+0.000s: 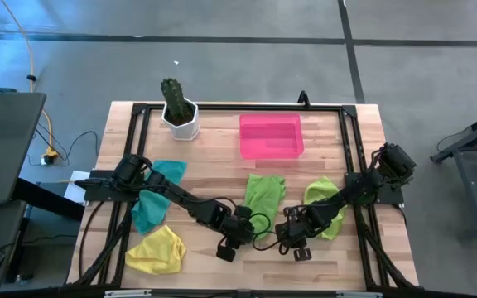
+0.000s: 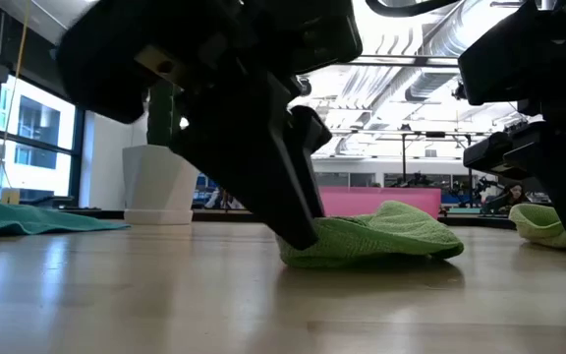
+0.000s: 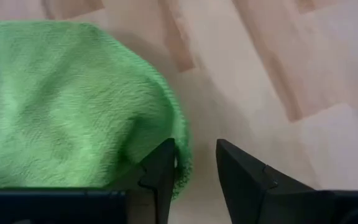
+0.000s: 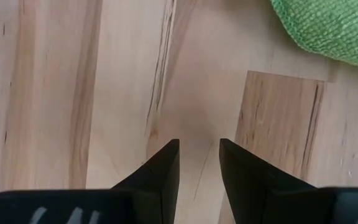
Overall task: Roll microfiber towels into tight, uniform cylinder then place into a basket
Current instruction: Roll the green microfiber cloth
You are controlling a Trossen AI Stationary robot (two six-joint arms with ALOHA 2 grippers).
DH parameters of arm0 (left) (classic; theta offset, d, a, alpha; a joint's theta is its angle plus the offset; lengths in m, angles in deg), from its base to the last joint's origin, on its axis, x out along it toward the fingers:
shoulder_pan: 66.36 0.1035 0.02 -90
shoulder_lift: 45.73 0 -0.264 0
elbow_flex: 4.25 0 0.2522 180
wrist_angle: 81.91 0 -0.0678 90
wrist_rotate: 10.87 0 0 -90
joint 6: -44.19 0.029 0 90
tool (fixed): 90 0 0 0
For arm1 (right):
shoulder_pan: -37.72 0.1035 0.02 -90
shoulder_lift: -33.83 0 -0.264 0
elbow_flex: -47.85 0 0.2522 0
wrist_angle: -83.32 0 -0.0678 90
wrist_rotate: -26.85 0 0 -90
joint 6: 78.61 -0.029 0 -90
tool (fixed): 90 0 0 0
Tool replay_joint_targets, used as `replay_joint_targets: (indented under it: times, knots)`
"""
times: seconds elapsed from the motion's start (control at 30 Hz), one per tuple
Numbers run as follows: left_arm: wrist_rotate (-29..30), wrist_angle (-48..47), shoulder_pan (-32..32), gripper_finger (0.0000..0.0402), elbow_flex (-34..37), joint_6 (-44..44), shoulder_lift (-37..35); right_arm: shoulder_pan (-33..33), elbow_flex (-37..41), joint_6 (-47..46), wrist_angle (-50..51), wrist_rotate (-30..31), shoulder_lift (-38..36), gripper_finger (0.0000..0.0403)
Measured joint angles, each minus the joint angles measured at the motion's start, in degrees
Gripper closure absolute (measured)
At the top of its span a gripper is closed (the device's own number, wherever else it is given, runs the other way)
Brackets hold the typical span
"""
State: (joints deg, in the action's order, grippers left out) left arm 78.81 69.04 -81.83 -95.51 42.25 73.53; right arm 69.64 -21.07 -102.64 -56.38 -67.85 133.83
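Note:
A lime green towel (image 1: 263, 197) lies rumpled on the table's middle and also shows in the low view (image 2: 381, 236). My left gripper (image 3: 196, 146) stands at its near left edge, fingers pointing down and a little apart. My right gripper (image 4: 199, 144) hovers over bare wood near the front (image 1: 298, 247), fingers a little apart and empty. A second lime towel (image 1: 325, 203) lies to the right. A teal towel (image 1: 151, 199) and a yellow towel (image 1: 157, 248) lie at the left. The pink basket (image 1: 272, 136) stands empty at the far middle. My left gripper comes from above, pointing down. One finger (image 3: 161, 171) stands against the lime towel's hem (image 3: 183, 155), which reaches a little into the gap. The other finger (image 3: 241, 174) is over bare wood. The hem is not pinched, and the towel lies rumpled on the table.
A white cactus pot (image 1: 180, 120) stands at the far left beside the basket. Black frame rails (image 1: 350, 149) run along the table's sides. Bare wood lies between the two grippers near the front edge.

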Motion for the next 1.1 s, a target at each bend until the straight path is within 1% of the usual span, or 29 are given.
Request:
replay_joint_targets:
  times: [0.13,0.2,0.23,0.37,0.5,0.6,0.67,0.73,0.8,0.9,0.97,1.0,1.1]
  knots:
    - [3.01,-0.24,0.02,0.0357,0.00,-2.01,0.00,0.00,0.00,0.00,0.15,0.00,0.00,0.0297]
    - [3.59,-0.61,0.03,0.0387,0.00,-4.17,-0.02,0.00,0.00,0.02,0.23,0.00,0.00,0.0297]
    - [3.59,-1.07,0.02,0.0393,0.00,-5.62,-0.20,0.00,0.00,0.02,0.23,0.00,0.00,0.0297]
    - [3.64,-3.36,-0.12,0.0392,0.00,-10.83,-2.67,0.00,0.00,0.49,0.51,0.00,0.00,0.0297]
    - [3.60,-4.21,-0.20,0.0399,0.00,-14.17,-7.33,-0.42,0.00,1.61,1.50,0.12,-0.11,0.0297]
    - [3.67,-5.71,-0.20,0.0397,0.00,-14.44,-11.94,-0.73,0.03,1.26,3.37,2.57,-1.31,0.0297]
    - [4.57,-7.56,-0.20,0.0398,0.00,-14.45,-15.19,-0.74,0.04,0.23,5.53,6.37,-3.26,0.0297]
    - [6.42,-9.70,-0.20,0.0400,0.00,-14.45,-18.71,-0.74,0.04,-0.98,7.80,11.52,-6.08,0.0297]
    - [9.66,-11.60,-0.14,0.0400,0.00,-14.24,-22.58,-0.74,0.04,-1.90,9.09,18.78,-9.59,0.0297]
    - [16.03,-12.37,0.23,0.0400,0.00,-13.96,-28.46,-0.48,0.04,-2.98,8.12,29.99,-14.70,0.0297]
    - [19.12,-11.45,0.69,0.0400,0.00,-13.97,-32.19,-0.42,0.04,-2.95,5.16,35.90,-17.67,0.0297]
    - [19.84,-11.39,0.94,0.0400,0.00,-13.97,-34.00,-0.44,0.04,-2.56,3.22,37.83,-18.67,0.0297]
    - [19.64,-9.31,1.66,0.0401,-0.02,-13.34,-38.28,-0.69,0.04,2.67,-4.86,40.25,-20.75,0.0297]
